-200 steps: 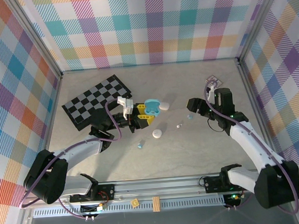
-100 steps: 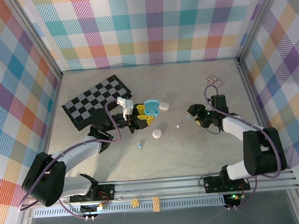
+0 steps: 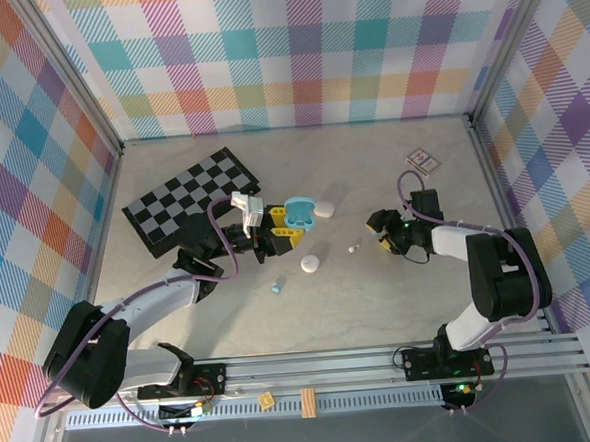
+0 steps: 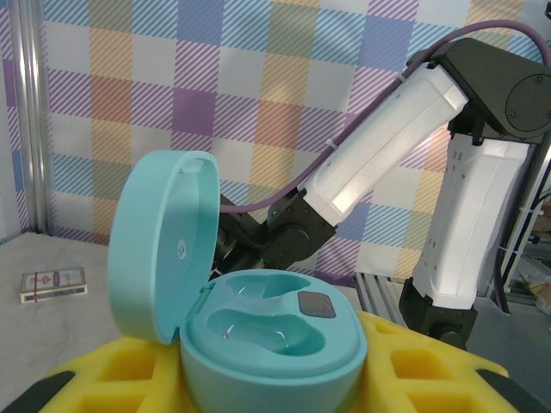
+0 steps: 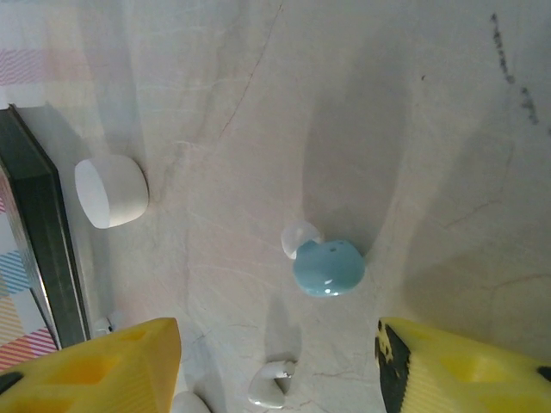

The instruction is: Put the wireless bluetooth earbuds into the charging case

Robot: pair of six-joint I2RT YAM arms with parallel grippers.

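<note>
Now my right gripper (image 3: 383, 233) hangs spread near a pale blue earbud (image 5: 327, 267) (centre frame). My left gripper (image 3: 285, 226) pinches the open teal charging case (image 4: 263, 340).

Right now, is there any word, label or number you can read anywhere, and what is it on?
No text can be read.
Small box: printed face, too blurred to read.
Teal case, inside its raised lid: a small round mark, too small to read.
</note>
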